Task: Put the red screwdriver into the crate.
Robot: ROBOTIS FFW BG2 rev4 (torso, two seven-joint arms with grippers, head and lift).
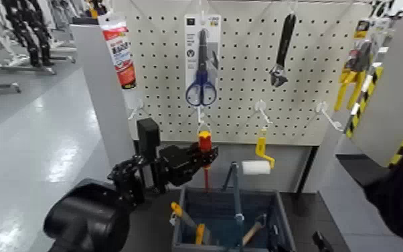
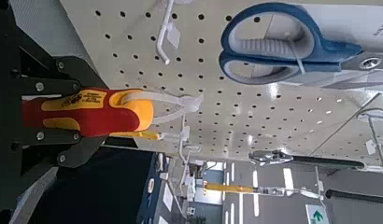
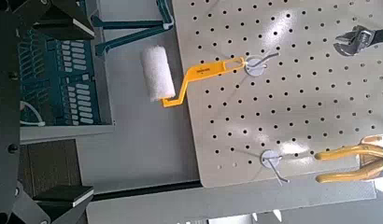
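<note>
Red screwdriver (image 1: 205, 155) upright, shaft down above crate (image 1: 281, 213), in left gripper (image 1: 201, 156) jaws.

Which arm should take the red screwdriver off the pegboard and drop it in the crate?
Left. The left gripper is already shut on the red screwdriver at its hook, just above the crate. The right gripper holds nothing.

We count one slim red screwdriver with yellow bands on its handle (image 1: 205, 151), one dark blue-grey slatted plastic crate with a hoop handle (image 1: 281, 218), one pair of blue-handled scissors on a card (image 1: 201, 80), one black adjustable wrench (image 1: 282, 50), one yellow-handled white paint roller (image 1: 258, 163), one pair of yellow-handled pliers (image 1: 353, 70), one red-and-white sealant tube (image 1: 119, 53), and one white pegboard (image 1: 244, 120); inside the crate we make out two orange-yellow handles (image 1: 177, 211)
</note>
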